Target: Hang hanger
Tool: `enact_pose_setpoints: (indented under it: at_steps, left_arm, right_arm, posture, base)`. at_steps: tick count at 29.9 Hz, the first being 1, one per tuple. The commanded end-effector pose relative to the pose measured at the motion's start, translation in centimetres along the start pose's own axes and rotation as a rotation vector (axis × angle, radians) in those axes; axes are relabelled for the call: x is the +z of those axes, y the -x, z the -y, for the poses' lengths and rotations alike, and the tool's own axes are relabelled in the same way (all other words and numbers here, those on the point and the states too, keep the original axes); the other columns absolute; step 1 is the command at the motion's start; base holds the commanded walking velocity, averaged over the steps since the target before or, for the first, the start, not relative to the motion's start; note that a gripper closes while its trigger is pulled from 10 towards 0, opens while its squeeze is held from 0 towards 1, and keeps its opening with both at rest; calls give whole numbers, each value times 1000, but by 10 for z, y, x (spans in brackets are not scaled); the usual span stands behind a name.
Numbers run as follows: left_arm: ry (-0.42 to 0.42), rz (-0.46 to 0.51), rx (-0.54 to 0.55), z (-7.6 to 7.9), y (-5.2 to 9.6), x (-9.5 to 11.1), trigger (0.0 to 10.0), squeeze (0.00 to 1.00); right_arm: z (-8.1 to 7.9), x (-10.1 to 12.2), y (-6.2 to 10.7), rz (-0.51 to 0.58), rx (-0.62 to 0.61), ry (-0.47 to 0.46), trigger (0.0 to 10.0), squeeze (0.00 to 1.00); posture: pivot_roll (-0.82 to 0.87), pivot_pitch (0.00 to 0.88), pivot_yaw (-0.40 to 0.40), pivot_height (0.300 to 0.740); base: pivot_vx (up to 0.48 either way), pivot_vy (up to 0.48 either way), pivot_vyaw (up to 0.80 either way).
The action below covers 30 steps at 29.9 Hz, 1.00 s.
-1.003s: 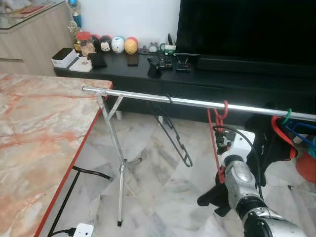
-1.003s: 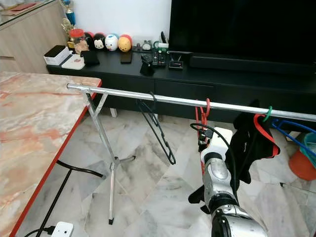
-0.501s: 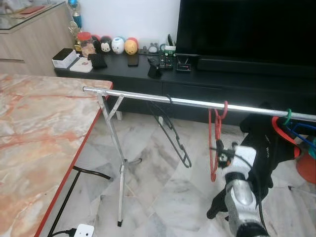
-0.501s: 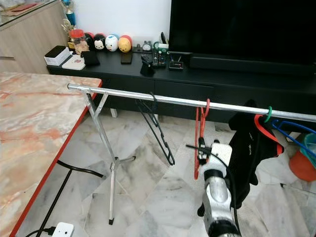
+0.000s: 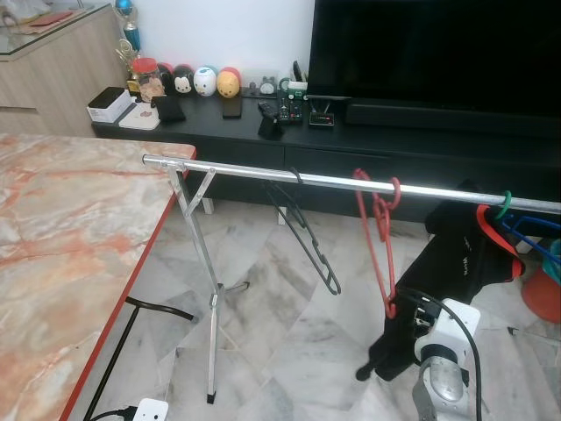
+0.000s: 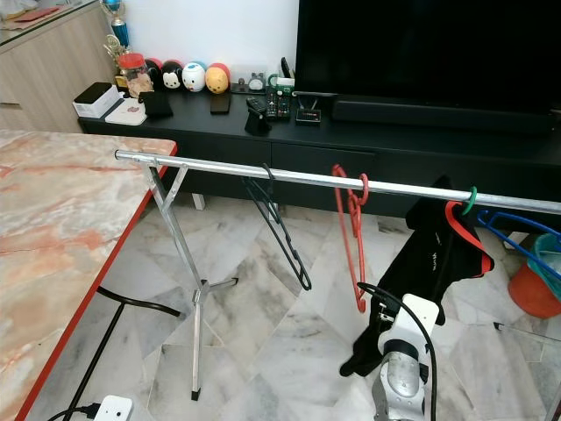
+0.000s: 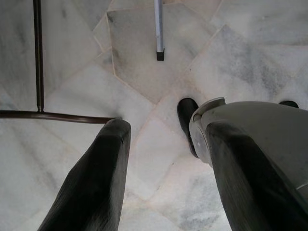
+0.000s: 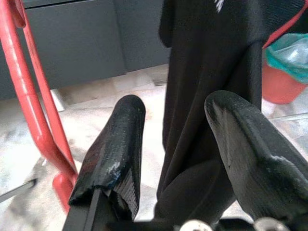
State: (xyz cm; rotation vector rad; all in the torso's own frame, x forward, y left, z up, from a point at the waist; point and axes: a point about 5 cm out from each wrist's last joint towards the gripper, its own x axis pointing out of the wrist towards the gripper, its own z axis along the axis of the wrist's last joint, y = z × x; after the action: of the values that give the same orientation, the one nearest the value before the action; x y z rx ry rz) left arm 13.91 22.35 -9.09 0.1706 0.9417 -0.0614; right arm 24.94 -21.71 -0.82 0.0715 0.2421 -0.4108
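Observation:
A red hanger (image 5: 379,235) hangs by its hook on the silver rail (image 5: 263,174), tilted, its lower end near my right wrist. My right arm (image 5: 443,360) is low at the bottom right, below the rail. In the right wrist view my right gripper (image 8: 175,139) is open with nothing between its fingers; the red hanger (image 8: 26,96) is just beside one finger and the black garment (image 8: 207,72) lies behind. My left gripper (image 7: 166,159) hangs open over the marble floor.
On the rail also hang a black hanger (image 5: 307,237), a black garment on a green hanger (image 5: 460,263) and a blue hanger (image 5: 536,235). A marble table (image 5: 70,246) stands at the left. The rail's tripod leg (image 5: 212,307), a floor cable (image 5: 158,307) and an orange bucket (image 5: 545,296) are nearby.
My right arm has dropped down and back from the red hanger. The hanger now hangs free on the rail, its hook shifted slightly left and its body tilted.

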Motion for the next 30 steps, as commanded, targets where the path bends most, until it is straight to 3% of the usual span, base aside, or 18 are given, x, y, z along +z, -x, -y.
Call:
enact_pose_setpoints:
  at_steps: [1,6,14,17,25,28,30]
  left_arm:
    - [-16,-18,-3,2,2,-6,10000,0]
    - [-14,-20,-8,3,2,-7,10000,0]
    - [-14,-29,-9,3,1,-6,10000,0]
    - [-13,-30,-9,3,1,-6,10000,0]
    - [-12,-33,-14,3,1,-6,10000,0]
    - [-11,-30,-22,5,0,-5,10000,0]
    - [-12,-29,-24,6,0,-5,10000,0]
  right_arm:
    - [-4,0,2,5,23,-12,10000,0]
    - [-6,-10,5,-51,39,14,10000,0]
    - [8,-36,14,-234,-4,84,10000,0]
    - [7,-39,15,-251,0,76,10000,0]
    - [-4,-46,18,-319,88,98,10000,0]
    - [-9,-55,24,-381,143,92,10000,0]
    - [-11,-66,32,-471,191,156,10000,0]
  posture:
    - [1,0,-10,740]
    - [-1,0,-12,740]
    - [4,0,-14,740]
    - [2,0,-14,740]
    - [4,0,-14,740]
    - [5,0,-14,740]
    - [5,0,-14,740]
  base:
    - [0,0,0]
    - [0,0,0]
    - [0,0,0]
    - [0,0,0]
    - [0,0,0]
    - [0,0,0]
    - [0,0,0]
